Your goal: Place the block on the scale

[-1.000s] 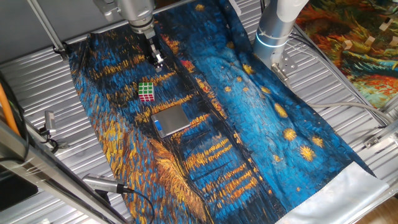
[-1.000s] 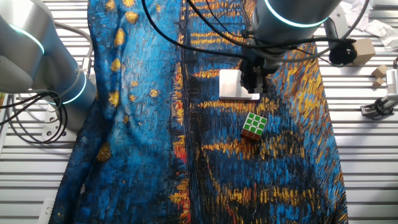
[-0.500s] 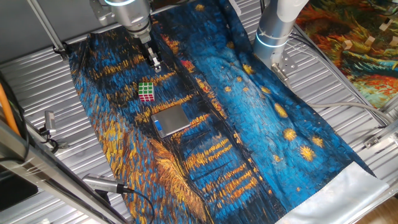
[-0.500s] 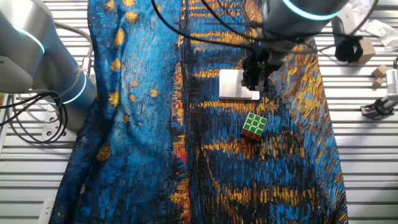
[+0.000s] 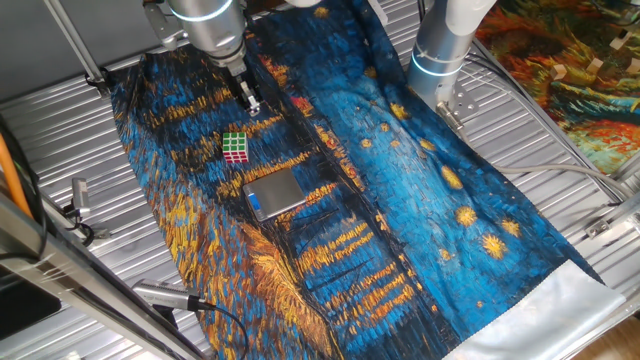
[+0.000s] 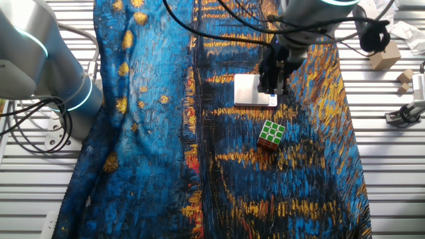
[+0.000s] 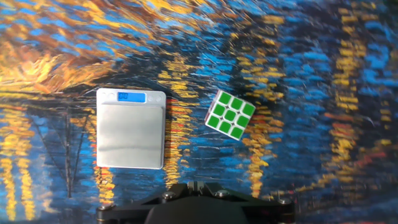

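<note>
From the hand view the dark gripper (image 7: 205, 208) shows, cut off at the bottom edge, fingertips closed. The digits on the scale (image 7: 130, 127) display are too small to read.

One fixed view: high, oblique, distant, over the ribbed metal bench (image 5: 560, 150). The other fixed view: steep, from the opposite side, somewhat nearer. Hand view: close, looking straight down. All three share the green-faced sticker cube (image 5: 235, 147) (image 6: 271, 134) (image 7: 229, 115) and flat silver-grey scale (image 5: 275, 193) (image 6: 251, 90) (image 7: 130, 135) on blue-and-orange painted cloth (image 5: 420, 190).
</note>
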You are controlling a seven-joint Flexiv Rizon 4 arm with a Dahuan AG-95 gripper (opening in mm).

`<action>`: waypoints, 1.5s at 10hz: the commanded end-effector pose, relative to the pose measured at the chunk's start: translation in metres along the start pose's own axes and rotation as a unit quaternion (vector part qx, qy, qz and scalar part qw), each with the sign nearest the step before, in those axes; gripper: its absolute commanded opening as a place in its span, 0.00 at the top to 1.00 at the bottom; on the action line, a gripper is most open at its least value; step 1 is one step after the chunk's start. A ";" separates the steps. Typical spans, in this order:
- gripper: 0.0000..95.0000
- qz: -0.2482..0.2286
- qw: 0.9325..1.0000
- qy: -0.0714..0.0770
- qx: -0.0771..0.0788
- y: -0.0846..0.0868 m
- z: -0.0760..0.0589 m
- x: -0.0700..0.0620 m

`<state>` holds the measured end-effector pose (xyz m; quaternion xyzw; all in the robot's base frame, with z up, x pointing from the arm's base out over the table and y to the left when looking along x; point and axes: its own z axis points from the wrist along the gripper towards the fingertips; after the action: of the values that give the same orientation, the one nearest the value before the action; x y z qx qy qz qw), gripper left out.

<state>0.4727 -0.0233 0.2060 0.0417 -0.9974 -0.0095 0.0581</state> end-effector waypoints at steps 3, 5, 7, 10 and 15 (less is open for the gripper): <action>1.00 -0.023 0.997 -0.060 -0.042 -0.002 -0.002 -0.001; 1.00 -0.024 0.997 -0.060 -0.043 -0.002 -0.002 -0.001; 1.00 -0.026 0.997 -0.060 -0.043 -0.002 -0.002 -0.001; 1.00 -0.028 0.997 -0.061 -0.043 -0.002 -0.002 -0.001; 1.00 -0.036 0.997 -0.062 -0.043 -0.002 -0.002 -0.001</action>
<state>0.4732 -0.0260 0.2079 0.0756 -0.9955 -0.0565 -0.0030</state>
